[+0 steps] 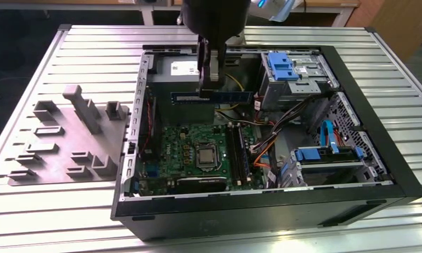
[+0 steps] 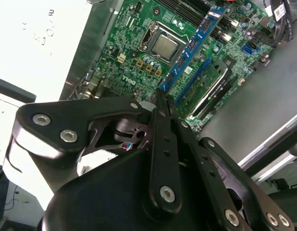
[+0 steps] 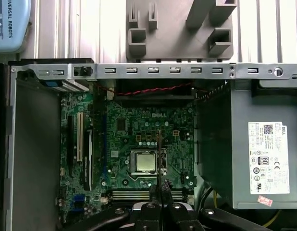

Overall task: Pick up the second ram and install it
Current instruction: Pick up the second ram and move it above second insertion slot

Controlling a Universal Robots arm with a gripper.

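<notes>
Count, all told: 1 metal table. 1 black PC case. 1 green board in the case, w/ 1 square silver chip. 1 grey power box, w/ 1 big white label. 1 blue ram stick. 1 robot arm, w/ 1 gripper. 2 blue plastic clips: 1st clip, 2nd clip. 1 grey holder block, w/ many slots, no. of slots can't tell. Wires: a big bunch, too tangled to count.
</notes>
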